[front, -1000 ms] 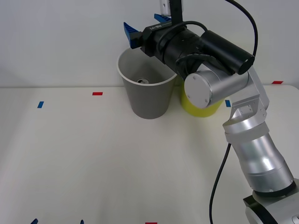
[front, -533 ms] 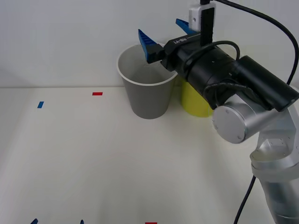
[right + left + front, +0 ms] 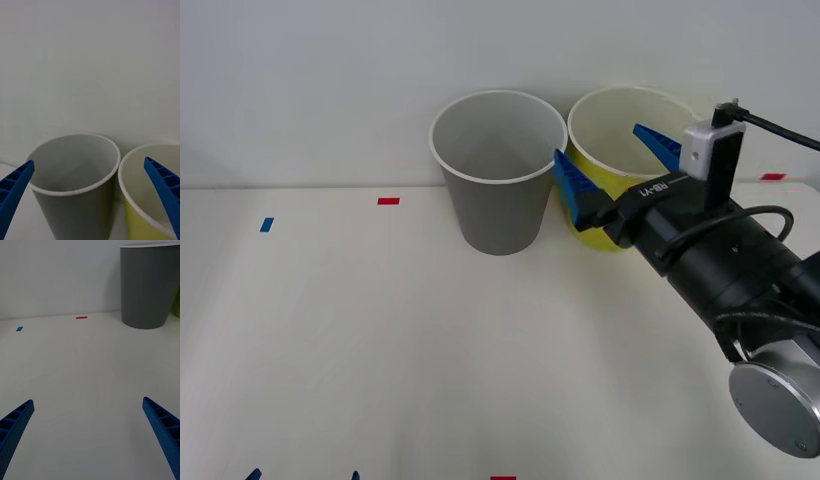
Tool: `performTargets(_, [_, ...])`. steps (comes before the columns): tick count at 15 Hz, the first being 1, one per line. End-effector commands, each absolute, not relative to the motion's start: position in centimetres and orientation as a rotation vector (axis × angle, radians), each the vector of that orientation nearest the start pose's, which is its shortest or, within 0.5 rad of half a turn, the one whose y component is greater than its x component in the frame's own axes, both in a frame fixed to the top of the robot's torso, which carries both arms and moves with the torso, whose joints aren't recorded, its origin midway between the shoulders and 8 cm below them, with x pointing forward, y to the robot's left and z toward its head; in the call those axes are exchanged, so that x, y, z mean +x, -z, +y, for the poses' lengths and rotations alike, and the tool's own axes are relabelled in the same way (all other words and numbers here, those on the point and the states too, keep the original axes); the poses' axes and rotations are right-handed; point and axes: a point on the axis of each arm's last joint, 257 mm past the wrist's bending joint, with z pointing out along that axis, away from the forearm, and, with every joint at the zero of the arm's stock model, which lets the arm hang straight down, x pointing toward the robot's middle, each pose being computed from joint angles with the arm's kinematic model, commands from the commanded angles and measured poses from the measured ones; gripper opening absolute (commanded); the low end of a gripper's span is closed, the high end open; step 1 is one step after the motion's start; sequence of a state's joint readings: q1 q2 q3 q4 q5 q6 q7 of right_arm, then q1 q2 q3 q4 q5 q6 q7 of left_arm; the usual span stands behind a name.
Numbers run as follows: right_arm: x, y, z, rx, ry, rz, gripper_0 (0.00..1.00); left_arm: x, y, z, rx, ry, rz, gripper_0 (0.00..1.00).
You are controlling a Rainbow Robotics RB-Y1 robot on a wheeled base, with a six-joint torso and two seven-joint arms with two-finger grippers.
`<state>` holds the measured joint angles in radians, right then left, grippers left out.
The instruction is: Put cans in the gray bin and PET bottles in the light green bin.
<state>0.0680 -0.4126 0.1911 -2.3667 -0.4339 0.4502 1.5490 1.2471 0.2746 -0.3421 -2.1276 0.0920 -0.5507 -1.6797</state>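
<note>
Bins: tall round tapered gray plastic bin with a white rim (image 3: 498,175) stands just beside the matching yellow-green plastic bin (image 3: 620,128) at the far edge of the white table (image 3: 380,330), gray on the robot's left.
Right gripper (image 3: 620,168): blue ribbed fingers spread wide with nothing between them, held in front of the yellow-green bin, just right of the gray one.
Left gripper (image 3: 90,438): fingers apart, empty, low over the near table, well short of the gray bin.
Can: just visible inside the gray bin, near its shaded floor.
Key relation: both bins lie ahead of the right gripper, which is far nearer them.
Judgement: no can or bottle lies on the visible table, so sorting looks done.
</note>
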Motion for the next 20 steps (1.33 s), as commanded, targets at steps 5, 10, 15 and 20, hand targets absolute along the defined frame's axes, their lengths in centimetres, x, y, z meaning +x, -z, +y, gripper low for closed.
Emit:
performTargets(5, [40.2,8.0,-16.2,-0.261,-0.330,1.505,1.00,18.3,25.9,22.6,0.026,-0.035,1.706,1.00])
performTargets(10, [39.4,9.2,-16.7,-0.341,-0.285,1.527,1.00,18.3,25.9,22.6,0.026,-0.035,1.706,1.00])
performTargets(15, [38.7,11.4,-18.3,-0.349,-0.199,1.566,1.00,18.3,25.9,22.6,0.026,-0.035,1.706,1.00])
performTargets(20, [36.6,15.6,-21.6,-0.253,-0.071,1.589,1.00,18.3,25.9,22.6,0.026,-0.035,1.706,1.00])
